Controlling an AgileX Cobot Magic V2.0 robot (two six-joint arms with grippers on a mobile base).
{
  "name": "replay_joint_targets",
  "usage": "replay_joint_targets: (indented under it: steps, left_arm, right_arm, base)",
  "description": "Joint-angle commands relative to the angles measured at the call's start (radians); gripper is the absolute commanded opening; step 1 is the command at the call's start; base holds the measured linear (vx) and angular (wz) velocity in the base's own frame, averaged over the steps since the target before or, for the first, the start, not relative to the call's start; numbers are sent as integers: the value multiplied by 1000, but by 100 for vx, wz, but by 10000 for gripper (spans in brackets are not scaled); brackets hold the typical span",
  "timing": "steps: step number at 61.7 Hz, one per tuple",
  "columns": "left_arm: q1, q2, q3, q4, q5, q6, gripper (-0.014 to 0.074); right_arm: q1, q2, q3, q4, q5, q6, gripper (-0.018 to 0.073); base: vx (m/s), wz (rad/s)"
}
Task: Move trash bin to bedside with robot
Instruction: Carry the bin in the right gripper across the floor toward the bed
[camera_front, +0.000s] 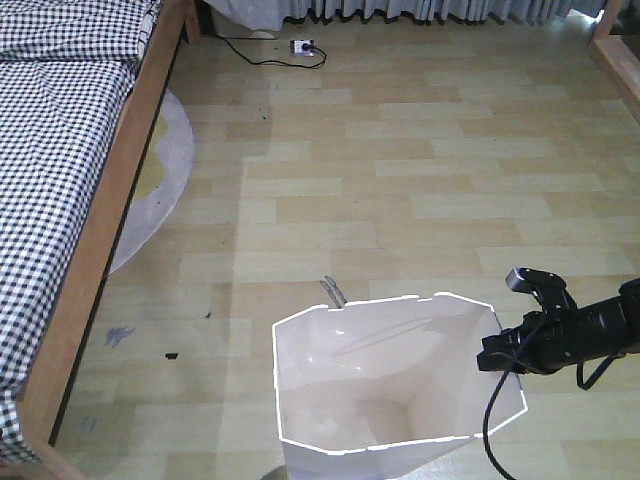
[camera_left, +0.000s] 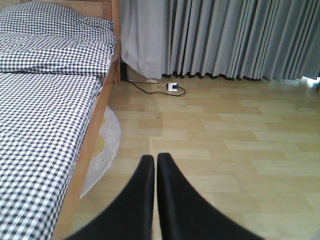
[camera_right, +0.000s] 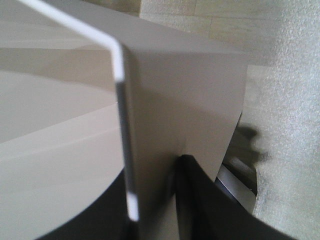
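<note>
A: Front view?
B: Trash bin (camera_front: 325, 385) held off floor (camera_front: 400, 180), low centre, well apart from bed (camera_front: 60, 130) at left. Right pincer (camera_front: 497, 355) at its right rim.
A: Left wrist view?
B: Left pincer (camera_left: 152, 160) pressed closed, nothing in it. Bed runs along left; power strip (camera_left: 173, 86) by curtains (camera_left: 225, 35).
A: Right wrist view?
B: Black fingers (camera_right: 202, 210) on either side of the bin wall, clamped at a rim corner.

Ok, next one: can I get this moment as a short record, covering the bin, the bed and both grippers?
trash bin: white, upright, held off the floor, apart from the bed
bed: checked bedding, wooden frame
right gripper: shut on the trash bin's rim wall
left gripper: shut, empty, facing curtains
floor: round rug, power strip
</note>
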Motion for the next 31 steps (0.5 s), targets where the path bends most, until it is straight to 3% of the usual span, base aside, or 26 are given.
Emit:
replay_joint_targets:
  steps: [1,31]
  left_arm:
    - [0,-14,12,-4,-69,-6,-6]
    - [0,-14,12,-4,-69,-6,-6]
  right_arm:
    - [-2,-64,-7,41,216,3,-3]
    - [-2,-64,-7,41,219,3,-3]
  base:
    - [21,-5]
    - [21,-5]
